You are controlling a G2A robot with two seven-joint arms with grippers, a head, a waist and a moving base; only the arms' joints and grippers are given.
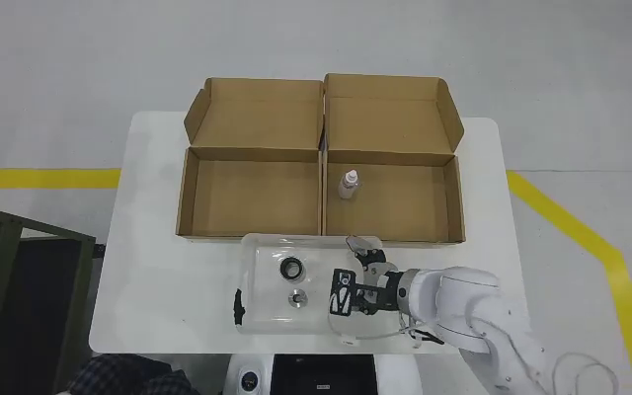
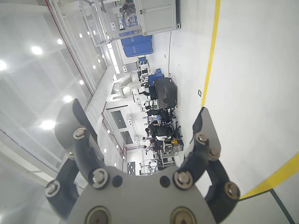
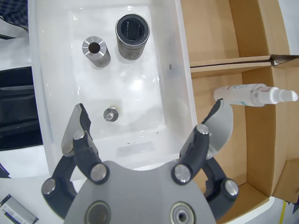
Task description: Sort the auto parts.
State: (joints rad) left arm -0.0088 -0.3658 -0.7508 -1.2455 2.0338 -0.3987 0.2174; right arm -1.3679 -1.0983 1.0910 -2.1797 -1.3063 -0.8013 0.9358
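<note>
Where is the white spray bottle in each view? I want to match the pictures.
Top view: the white spray bottle stands in the right cardboard box, by the dividing wall.
Right wrist view: the white spray bottle is in that box, beyond the clear bin.
Left wrist view: faces the hall, not the table.
Shared landmark: the black-rimmed cylinder in the clear bin.

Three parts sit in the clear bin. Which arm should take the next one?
Right. The right gripper hangs open just over the clear bin, with the small metal part close in front of it. The left gripper, also open, points off across the workshop floor, away from the bin.
</note>
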